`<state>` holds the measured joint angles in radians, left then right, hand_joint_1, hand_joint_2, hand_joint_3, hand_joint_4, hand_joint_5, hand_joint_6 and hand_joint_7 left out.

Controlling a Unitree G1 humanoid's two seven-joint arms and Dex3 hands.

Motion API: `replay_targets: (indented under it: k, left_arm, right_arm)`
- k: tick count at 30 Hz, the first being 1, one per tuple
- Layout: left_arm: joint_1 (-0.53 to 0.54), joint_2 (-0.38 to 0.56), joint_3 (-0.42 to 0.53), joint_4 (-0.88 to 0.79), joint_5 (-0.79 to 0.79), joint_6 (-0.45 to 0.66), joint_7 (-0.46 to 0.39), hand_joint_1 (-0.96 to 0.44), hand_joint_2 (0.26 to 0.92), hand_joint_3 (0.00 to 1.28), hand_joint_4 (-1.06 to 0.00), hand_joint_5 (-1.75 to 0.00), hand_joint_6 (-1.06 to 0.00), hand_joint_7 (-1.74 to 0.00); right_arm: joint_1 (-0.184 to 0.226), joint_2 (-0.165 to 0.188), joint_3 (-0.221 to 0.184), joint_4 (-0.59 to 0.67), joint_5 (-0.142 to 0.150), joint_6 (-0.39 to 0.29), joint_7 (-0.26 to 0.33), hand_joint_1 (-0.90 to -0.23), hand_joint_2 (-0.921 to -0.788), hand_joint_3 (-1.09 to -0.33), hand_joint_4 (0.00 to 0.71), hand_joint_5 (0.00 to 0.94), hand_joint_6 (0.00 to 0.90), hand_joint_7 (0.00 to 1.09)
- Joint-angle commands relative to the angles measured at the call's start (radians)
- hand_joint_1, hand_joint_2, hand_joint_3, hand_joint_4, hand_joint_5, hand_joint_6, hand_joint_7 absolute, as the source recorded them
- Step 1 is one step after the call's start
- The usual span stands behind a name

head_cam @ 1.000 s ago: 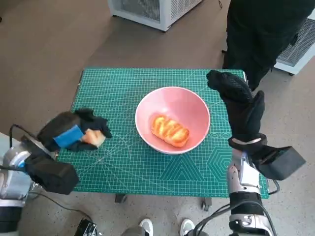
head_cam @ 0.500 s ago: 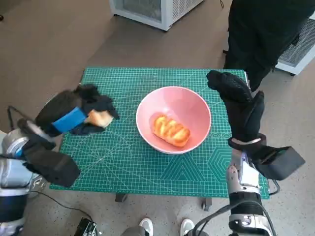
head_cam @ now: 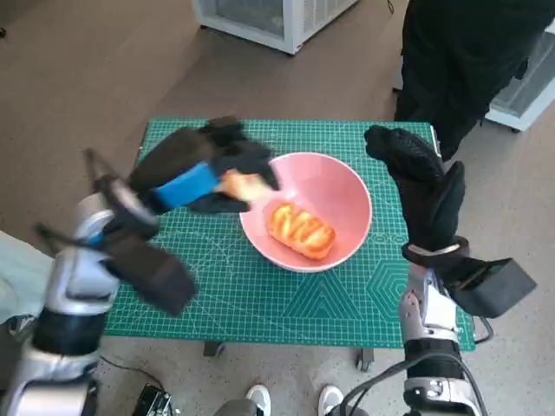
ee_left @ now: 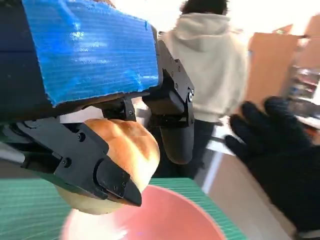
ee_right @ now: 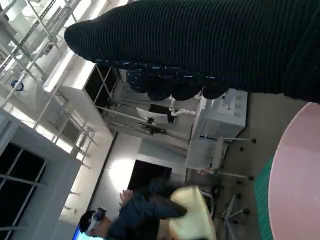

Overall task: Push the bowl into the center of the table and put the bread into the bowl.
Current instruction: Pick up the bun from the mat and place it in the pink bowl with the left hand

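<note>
Left hand clutching bread

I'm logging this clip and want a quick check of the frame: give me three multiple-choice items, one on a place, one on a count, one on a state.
1. Where is the bread roll that the left hand holds?
A. at the bowl's rim, off the mat
B. flat on the mat by the table's near edge
C. on the floor

2. How many pieces of bread lie inside the pink bowl?
A. none
B. one
C. three

3. What is the right hand doing?
A. gripping the bowl's rim
B. holding bread
C. holding nothing, beside the bowl

Answers: 1 A, the left wrist view shows the roll gripped above the pink rim. 2 B, a single glazed bread rests in the bowl. 3 C, the glove stands next to the bowl with nothing in it.
</note>
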<state>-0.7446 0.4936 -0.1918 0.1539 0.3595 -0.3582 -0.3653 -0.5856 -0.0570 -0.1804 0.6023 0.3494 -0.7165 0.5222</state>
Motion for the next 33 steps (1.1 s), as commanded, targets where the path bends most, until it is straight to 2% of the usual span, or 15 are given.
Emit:
replay_targets:
  k: [1, 9, 15, 33]
  left_arm:
    - [-0.068, -0.051, -0.047, 0.082, 0.030, 0.016, -0.004, 0.00, 0.920, 0.03, -0.73, -1.11, -0.67, -1.13]
    - [-0.175, -0.153, -0.115, 0.336, 0.072, -0.008, 0.032, 0.00, 0.920, 0.04, -0.74, -1.10, -0.63, -1.17]
    - [-0.195, -0.200, -0.144, 0.430, 0.084, -0.029, 0.045, 0.00, 0.920, 0.06, -0.71, -1.13, -0.62, -1.18]
    - [-0.255, -0.263, -0.210, 0.727, 0.138, -0.110, 0.111, 0.00, 0.920, 0.07, -0.70, -1.14, -0.61, -1.20]
  right_arm:
    - [0.028, -0.006, -0.007, 0.003, 0.004, 0.006, 0.002, -0.768, -0.921, -0.770, 0.215, 0.002, 0.042, 0.58]
    - [0.038, -0.010, -0.012, 0.001, -0.001, 0.001, -0.003, -0.761, -0.921, -0.771, 0.218, 0.003, 0.039, 0.59]
    - [0.043, -0.015, -0.017, -0.001, -0.002, -0.002, -0.005, -0.761, -0.921, -0.770, 0.219, 0.004, 0.037, 0.59]
    - [0.053, -0.019, -0.022, -0.013, -0.002, 0.004, -0.012, -0.761, -0.921, -0.769, 0.221, 0.003, 0.040, 0.58]
